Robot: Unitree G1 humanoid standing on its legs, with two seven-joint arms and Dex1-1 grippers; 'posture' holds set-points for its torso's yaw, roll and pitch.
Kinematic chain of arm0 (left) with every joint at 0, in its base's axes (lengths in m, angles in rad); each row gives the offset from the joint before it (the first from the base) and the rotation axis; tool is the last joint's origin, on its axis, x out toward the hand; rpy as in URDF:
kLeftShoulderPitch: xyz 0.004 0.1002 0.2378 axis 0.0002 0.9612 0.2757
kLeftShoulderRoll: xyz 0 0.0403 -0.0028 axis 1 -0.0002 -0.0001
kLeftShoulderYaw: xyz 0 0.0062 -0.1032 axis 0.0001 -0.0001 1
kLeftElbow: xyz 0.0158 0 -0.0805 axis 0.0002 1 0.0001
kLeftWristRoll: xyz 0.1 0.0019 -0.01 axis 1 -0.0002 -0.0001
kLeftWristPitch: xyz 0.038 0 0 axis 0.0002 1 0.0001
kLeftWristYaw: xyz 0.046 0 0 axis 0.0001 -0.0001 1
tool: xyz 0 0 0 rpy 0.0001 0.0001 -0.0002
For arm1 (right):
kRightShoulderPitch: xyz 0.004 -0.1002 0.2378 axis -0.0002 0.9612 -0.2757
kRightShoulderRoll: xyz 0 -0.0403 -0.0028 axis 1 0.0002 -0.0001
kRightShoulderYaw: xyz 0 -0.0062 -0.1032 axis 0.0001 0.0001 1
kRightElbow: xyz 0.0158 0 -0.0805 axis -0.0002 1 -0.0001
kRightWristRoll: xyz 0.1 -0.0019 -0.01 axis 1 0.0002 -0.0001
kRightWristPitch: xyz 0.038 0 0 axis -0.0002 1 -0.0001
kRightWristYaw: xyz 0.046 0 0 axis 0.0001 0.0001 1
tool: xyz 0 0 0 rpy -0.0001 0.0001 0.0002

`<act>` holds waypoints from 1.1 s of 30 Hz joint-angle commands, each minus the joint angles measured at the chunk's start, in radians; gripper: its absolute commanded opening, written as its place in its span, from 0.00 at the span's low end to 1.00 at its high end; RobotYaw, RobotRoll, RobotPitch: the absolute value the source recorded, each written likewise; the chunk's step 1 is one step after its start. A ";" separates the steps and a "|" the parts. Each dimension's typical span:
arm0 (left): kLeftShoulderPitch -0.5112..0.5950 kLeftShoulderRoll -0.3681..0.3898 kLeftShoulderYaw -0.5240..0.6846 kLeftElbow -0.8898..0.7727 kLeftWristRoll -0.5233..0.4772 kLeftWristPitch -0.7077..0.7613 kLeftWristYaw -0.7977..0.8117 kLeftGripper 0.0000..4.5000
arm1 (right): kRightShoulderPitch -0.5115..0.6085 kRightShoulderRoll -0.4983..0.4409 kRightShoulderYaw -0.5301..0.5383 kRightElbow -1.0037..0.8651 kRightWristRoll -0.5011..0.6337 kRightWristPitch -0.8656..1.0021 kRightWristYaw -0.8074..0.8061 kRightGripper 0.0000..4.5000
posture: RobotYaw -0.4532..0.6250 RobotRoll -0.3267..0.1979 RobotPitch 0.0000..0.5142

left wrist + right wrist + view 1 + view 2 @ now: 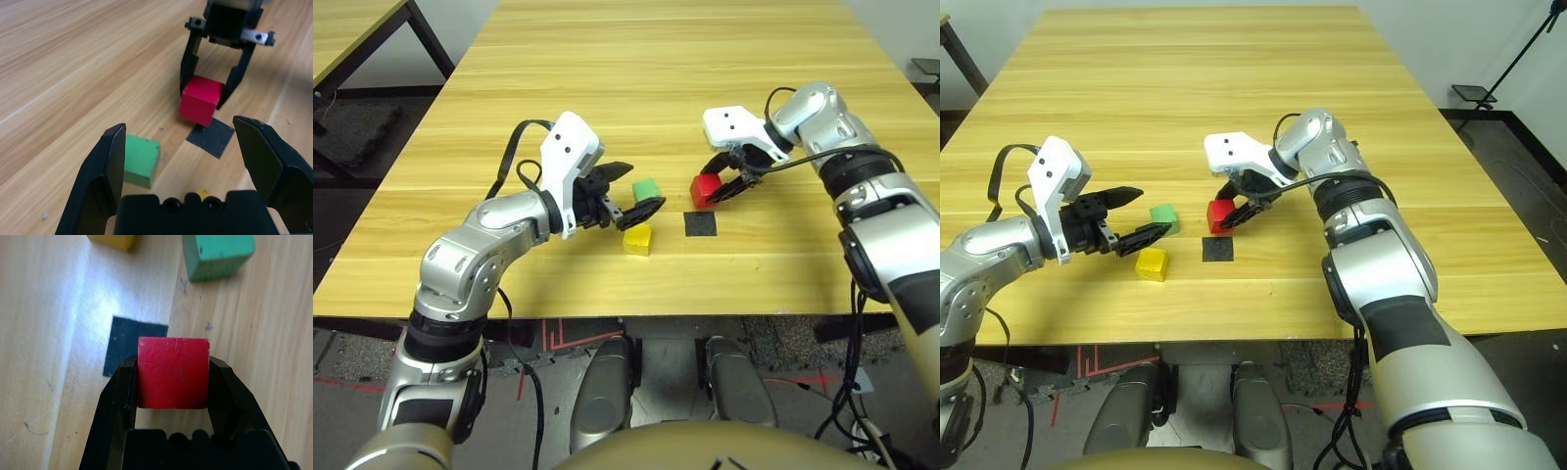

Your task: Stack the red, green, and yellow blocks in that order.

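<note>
Red block (173,373) gripped by right end effector (173,382)

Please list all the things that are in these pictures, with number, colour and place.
red block: 1, red, between the right gripper's fingers, by the black patch
green block: 1, green, on the table near the left gripper
yellow block: 1, yellow, on the table, nearer the robot than the green one
square patch: 1, black, flat on the table
table: 1, light wood, under the blocks
left gripper: 1, black, open over the table
right gripper: 1, black, closed on the red block
arms: 2, silver, left and right
</note>
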 commanded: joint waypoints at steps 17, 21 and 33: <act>0.024 -0.027 0.001 -0.026 0.016 0.004 0.056 1.00 | 0.105 -0.003 0.086 -0.266 0.031 0.225 0.035 0.46 | 0.97 0.04 0.33; 0.017 -0.024 0.009 -0.021 0.013 0.004 0.055 1.00 | 0.116 -0.015 0.099 -0.272 0.018 0.217 0.031 0.46 | 0.97 0.05 0.34; -0.061 -0.002 -0.020 0.094 0.051 -0.066 -0.004 1.00 | 0.184 -0.058 0.090 -0.303 0.064 0.200 0.032 0.86 | 0.92 0.12 0.30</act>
